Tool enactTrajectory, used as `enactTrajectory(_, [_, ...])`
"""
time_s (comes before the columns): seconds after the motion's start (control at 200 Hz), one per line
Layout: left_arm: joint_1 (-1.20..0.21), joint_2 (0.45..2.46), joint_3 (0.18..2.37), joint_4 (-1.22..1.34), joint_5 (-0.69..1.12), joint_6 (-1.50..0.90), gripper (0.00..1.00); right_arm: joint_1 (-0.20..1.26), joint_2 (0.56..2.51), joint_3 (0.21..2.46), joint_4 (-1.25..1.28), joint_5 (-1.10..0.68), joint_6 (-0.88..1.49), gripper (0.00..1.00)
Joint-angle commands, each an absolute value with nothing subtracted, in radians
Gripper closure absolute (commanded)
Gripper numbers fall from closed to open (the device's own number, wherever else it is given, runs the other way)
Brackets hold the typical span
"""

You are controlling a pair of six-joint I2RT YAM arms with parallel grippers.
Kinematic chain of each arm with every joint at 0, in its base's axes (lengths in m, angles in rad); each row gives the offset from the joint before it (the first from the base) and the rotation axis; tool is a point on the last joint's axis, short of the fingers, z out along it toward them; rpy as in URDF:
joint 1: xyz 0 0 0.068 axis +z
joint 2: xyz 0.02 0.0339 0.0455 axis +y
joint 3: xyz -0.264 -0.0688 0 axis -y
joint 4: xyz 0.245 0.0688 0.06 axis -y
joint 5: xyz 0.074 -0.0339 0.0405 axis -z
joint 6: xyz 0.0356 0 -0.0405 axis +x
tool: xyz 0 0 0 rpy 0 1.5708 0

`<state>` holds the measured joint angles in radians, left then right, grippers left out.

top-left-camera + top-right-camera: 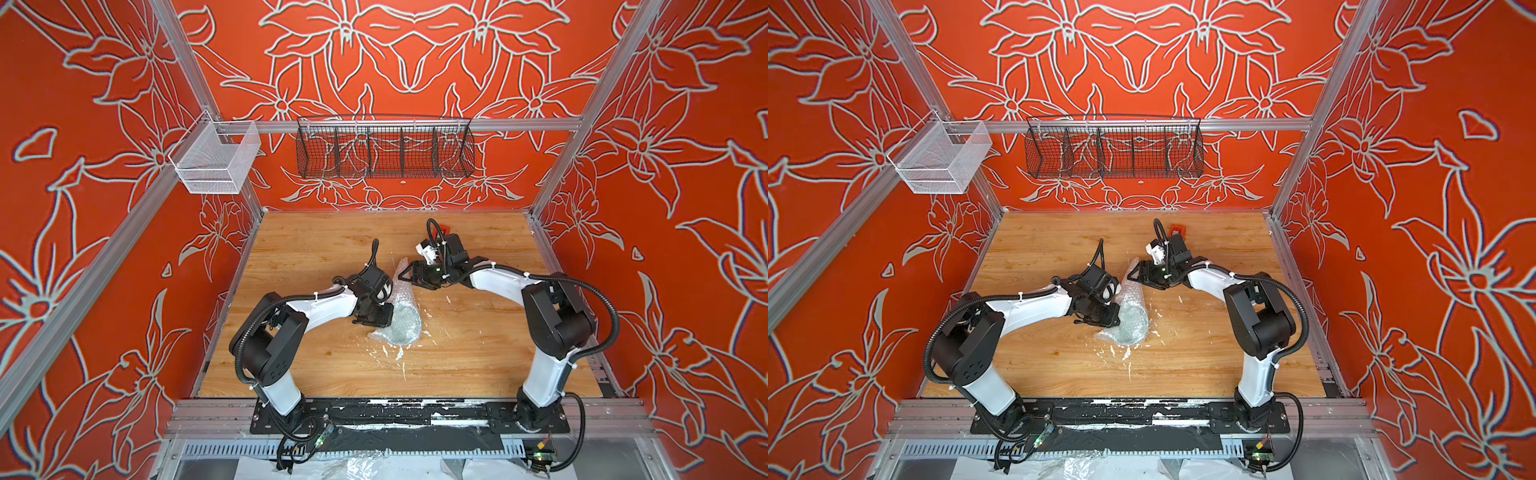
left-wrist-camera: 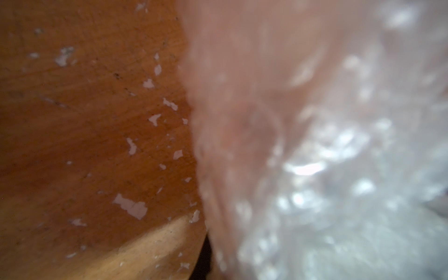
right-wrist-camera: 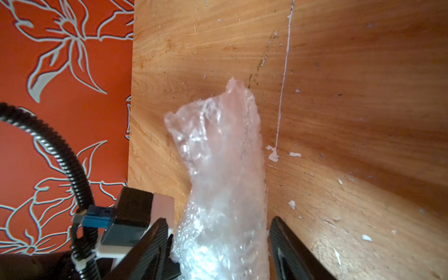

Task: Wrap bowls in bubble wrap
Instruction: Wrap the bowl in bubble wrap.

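As it stands bunched: one bubble wrap (image 1: 402,309), one table (image 1: 478,357).

Table (image 1: 316,249): honey-brown wood grain, with scattered white flecks and one thin white streak. Walls (image 1: 415,62) around the table: orange-red, with large flowers outlined in pale grey. Bubble wrap (image 1: 401,320) on the table: clear with a whitish shimmer, and a grey-green tint at its wide end. Above the table's far edge: wire basket (image 1: 384,151) black, mesh basket (image 1: 216,162) white. Left arm (image 1: 324,307) and right arm (image 1: 498,282) over the table: white shells, black joints and cables.
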<state>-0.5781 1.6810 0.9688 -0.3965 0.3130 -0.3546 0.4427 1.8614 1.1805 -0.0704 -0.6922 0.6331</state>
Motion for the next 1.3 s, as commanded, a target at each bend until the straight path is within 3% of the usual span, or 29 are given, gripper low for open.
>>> enactTrajectory(0.0, [-0.591, 1.668, 0.982, -0.416, 0.306, -0.335, 1.00, 0.436, 1.907, 1.217, -0.034, -0.728, 0.652, 0.33])
enactTrajectory(0.35, [-0.594, 1.660, 0.973, -0.414, 0.302, -0.334, 1.00, 0.433, 1.988, 1.265, 0.083, -0.870, 0.722, 0.46])
enactTrajectory(0.561, [-0.594, 1.643, 0.962, -0.422, 0.283, -0.342, 1.00, 0.423, 1.991, 1.227, 0.213, -0.941, 0.789, 0.79])
enactTrajectory(0.691, [-0.594, 1.647, 0.957, -0.421, 0.277, -0.350, 1.00, 0.421, 1.952, 1.205, 0.221, -0.954, 0.778, 0.92])
enactTrajectory(1.296, [-0.531, 1.690, 0.939, -0.376, 0.338, -0.474, 1.00, 0.427, 1.779, 0.940, 0.487, -1.063, 0.799, 1.00])
